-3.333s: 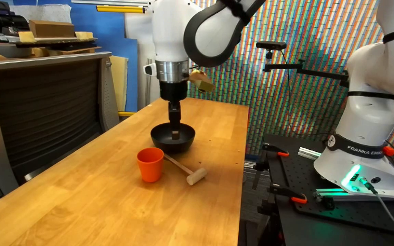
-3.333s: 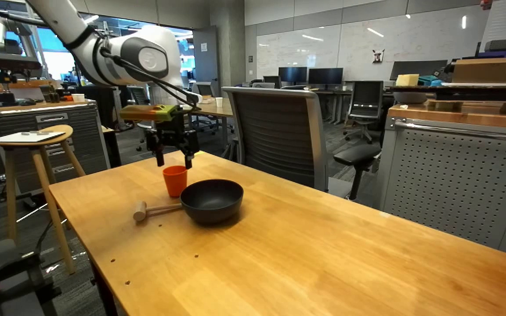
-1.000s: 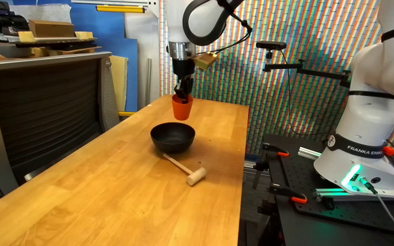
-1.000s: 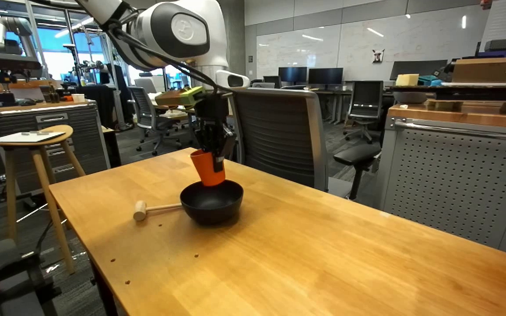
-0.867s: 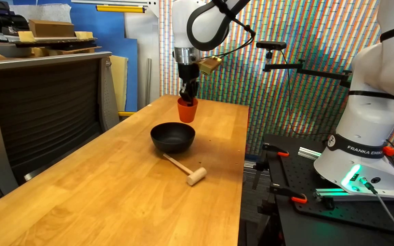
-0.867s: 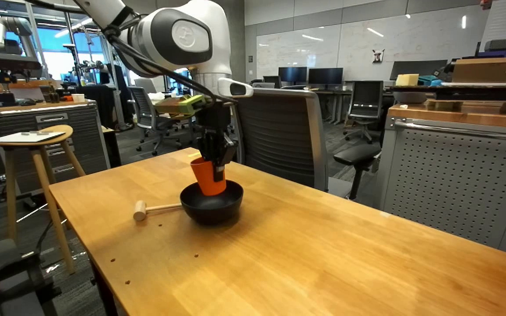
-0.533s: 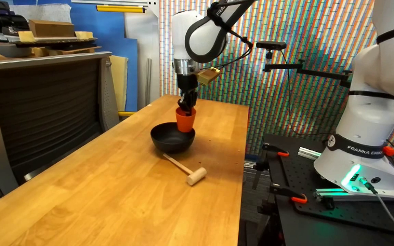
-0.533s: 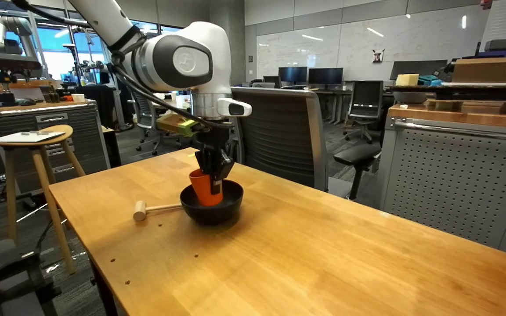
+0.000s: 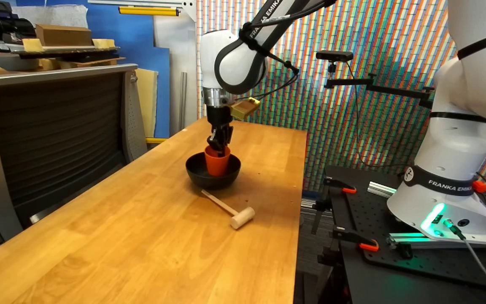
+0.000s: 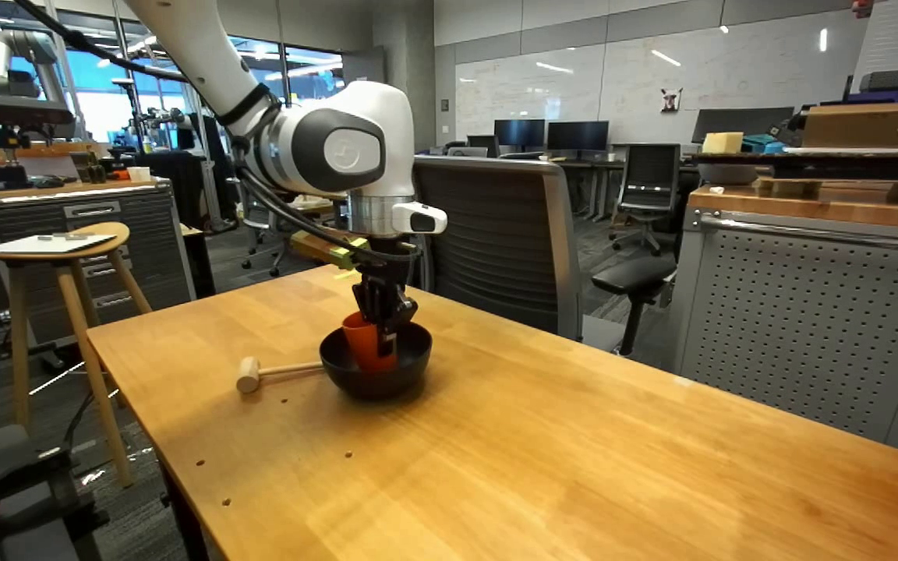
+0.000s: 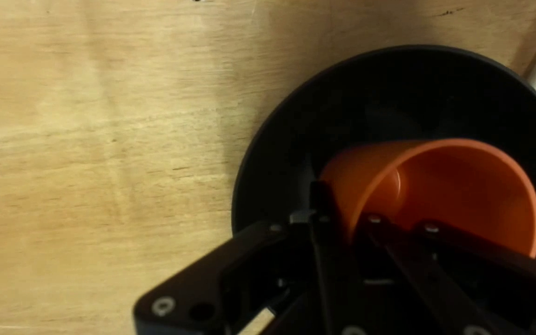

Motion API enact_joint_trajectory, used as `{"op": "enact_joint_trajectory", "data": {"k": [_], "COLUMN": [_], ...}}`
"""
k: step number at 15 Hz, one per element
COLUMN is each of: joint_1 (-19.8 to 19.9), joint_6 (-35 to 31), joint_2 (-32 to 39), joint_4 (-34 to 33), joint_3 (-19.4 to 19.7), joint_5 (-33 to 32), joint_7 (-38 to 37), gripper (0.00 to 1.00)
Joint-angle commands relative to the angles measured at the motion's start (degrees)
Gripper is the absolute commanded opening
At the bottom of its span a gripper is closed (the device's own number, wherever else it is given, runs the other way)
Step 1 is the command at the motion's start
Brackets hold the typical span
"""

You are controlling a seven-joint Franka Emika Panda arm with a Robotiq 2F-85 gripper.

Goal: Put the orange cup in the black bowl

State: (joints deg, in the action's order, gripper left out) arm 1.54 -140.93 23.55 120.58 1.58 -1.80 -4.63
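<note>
Orange cup (image 10: 361, 344): inside black bowl (image 10: 375, 385), tipped toward upper left in an exterior view.
Wooden table (image 9: 133, 245): lower left to centre in an exterior view.
Bowl: upright; right half of wrist view.
Gripper (image 11: 345, 209): drawn tight, cup wall pinched between jaws.
Wooden mallet (image 9: 239, 218): on table, lower centre, handle end near bowl.

Both exterior views bright, evenly lit, mostly sharp. Background windows (image 10: 94, 115) blow out near white; glare streaks across the whiteboard (image 10: 531, 93). Soft shadow under the bowl (image 10: 375, 383), faint sheen on the worktop (image 10: 574, 460). A green lamp (image 9: 433, 216) flares on the base (image 9: 449, 207). Wrist view softer; claw (image 11: 346, 214) dark, out of focus, detail lost; bowl interior near-black with a faint highlight.
</note>
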Motion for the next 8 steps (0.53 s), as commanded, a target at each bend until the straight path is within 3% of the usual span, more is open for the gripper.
{"op": "enact_joint_trajectory", "data": {"k": [1,4,8], "joint_1": [1.08,0.26,-0.90], "joint_6": [1.22,4.19,5.81], "joint_2": [2.98,0.81,-7.68], "joint_4": [-3.73,-3.61,1.10], "joint_3": [-0.49,-0.20,-0.86], "joint_5": [2.40,1.73,1.04], "joint_7": [2.24,1.43,1.69], "gripper": [0.31,0.52,0.83]}}
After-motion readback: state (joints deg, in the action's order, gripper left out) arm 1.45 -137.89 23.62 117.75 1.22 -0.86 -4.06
